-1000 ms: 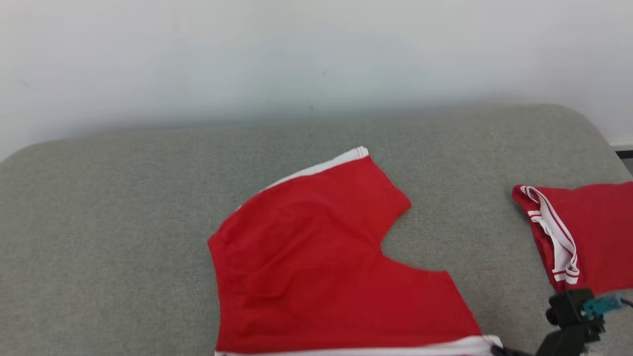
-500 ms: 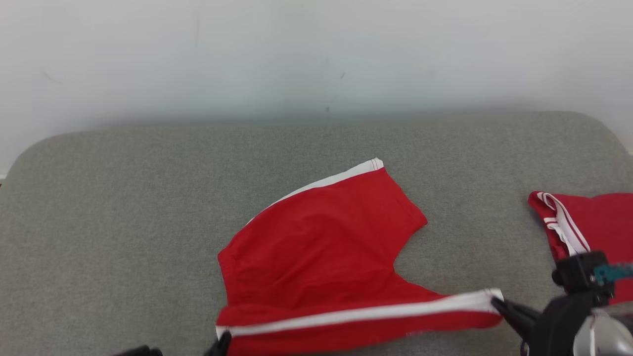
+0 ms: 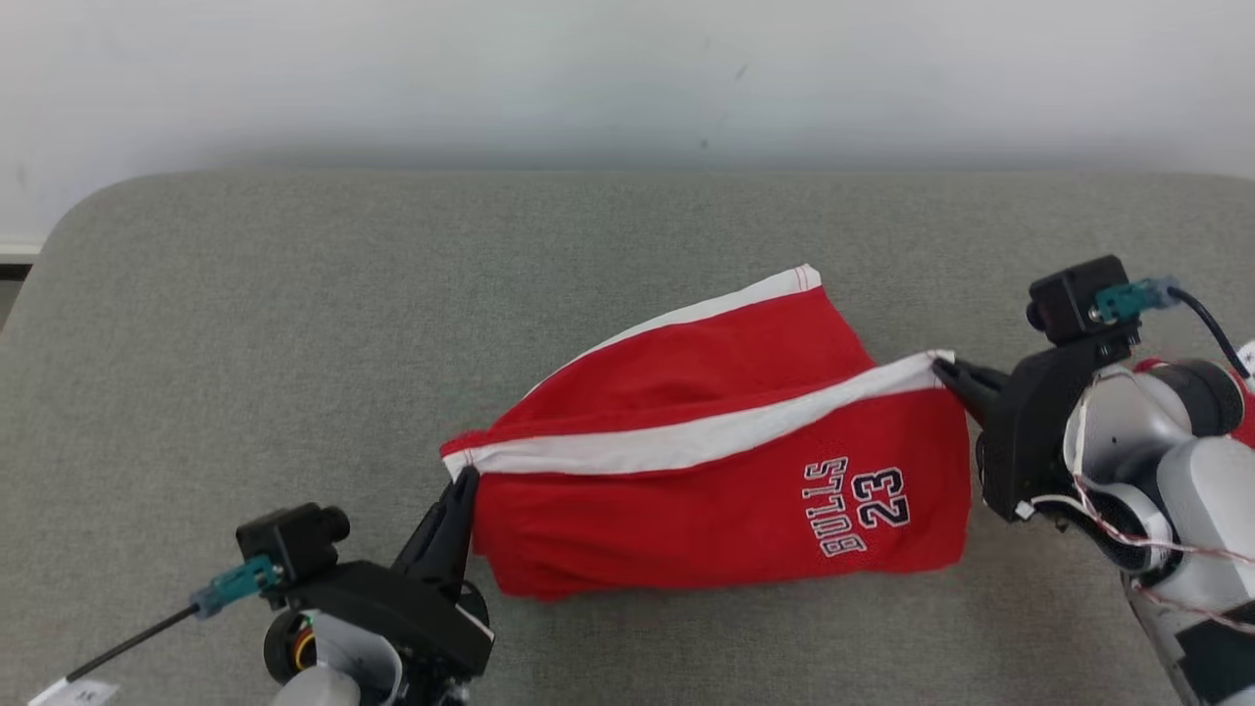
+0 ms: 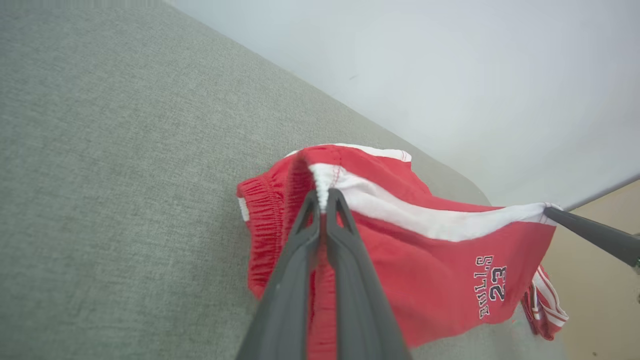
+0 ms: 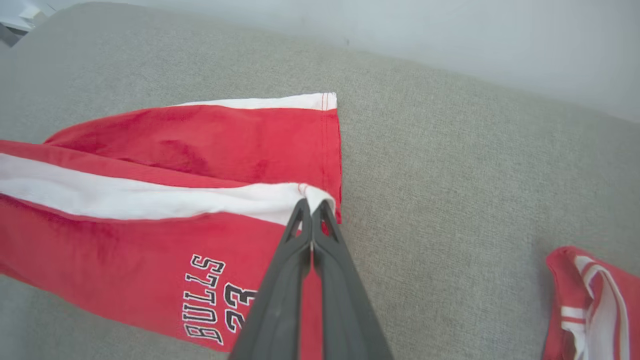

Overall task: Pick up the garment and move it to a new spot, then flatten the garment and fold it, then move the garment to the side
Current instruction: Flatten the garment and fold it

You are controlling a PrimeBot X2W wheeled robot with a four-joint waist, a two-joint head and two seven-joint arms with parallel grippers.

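The garment [image 3: 686, 461] is a pair of red shorts with a white side stripe and "BULLS 23" lettering, lying on the grey cushion [image 3: 294, 324] with its near leg lifted and carried over the far leg. My left gripper [image 3: 461, 482] is shut on the waistband end of the white stripe [image 4: 324, 192]. My right gripper [image 3: 943, 371] is shut on the hem end of the same stripe [image 5: 312, 202]. The stripe sags a little between the two grippers. The garment [image 4: 425, 260] hangs down from that line; the far leg [image 5: 225, 140] lies flat beneath.
A second red and white garment [image 5: 595, 305] lies on the cushion to the right, behind my right arm. A pale wall [image 3: 627, 69] runs along the cushion's far edge. Bare cushion stretches to the left and behind the shorts.
Both grippers have risen and moved away from me, carrying the striped edge up and over the shorts; the printed side now shows. The head view has also shifted.
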